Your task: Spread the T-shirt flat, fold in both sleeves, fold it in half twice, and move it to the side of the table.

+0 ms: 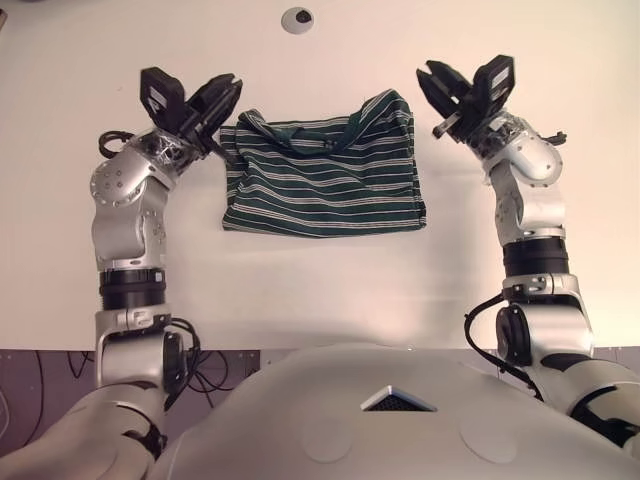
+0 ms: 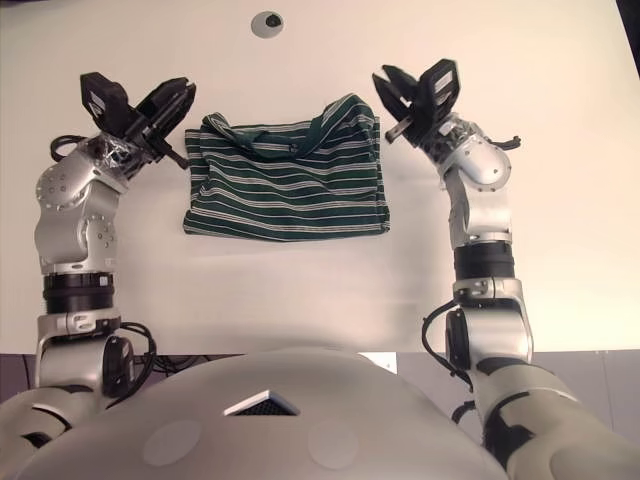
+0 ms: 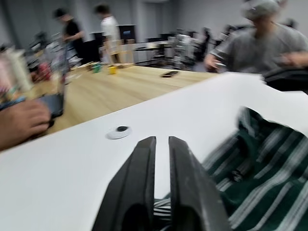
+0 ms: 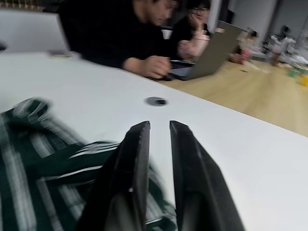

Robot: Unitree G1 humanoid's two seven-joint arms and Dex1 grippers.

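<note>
Between folds: the T-shirt (image 1: pixel 320 185) lies as a striped rectangle in the middle of the counter (image 1: pixel 300 290).
The left hand (image 3: pixel 161 140) and right hand (image 4: pixel 159 124) stand at its far corners, fingers pressed nearly together and pinching nothing. It looks halved once, so I judge the next move is to turn it on the counter with closed fingers. The rumpled far edge may hinder. A round cap (image 1: pixel 297 19) sits beyond, well apart.

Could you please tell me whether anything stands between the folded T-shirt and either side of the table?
Nothing visible does, apart from the robot's own arms: the left gripper and right gripper flank the T-shirt lying on the table. The small round disc lies beyond the shirt, off any sideways path.
</note>
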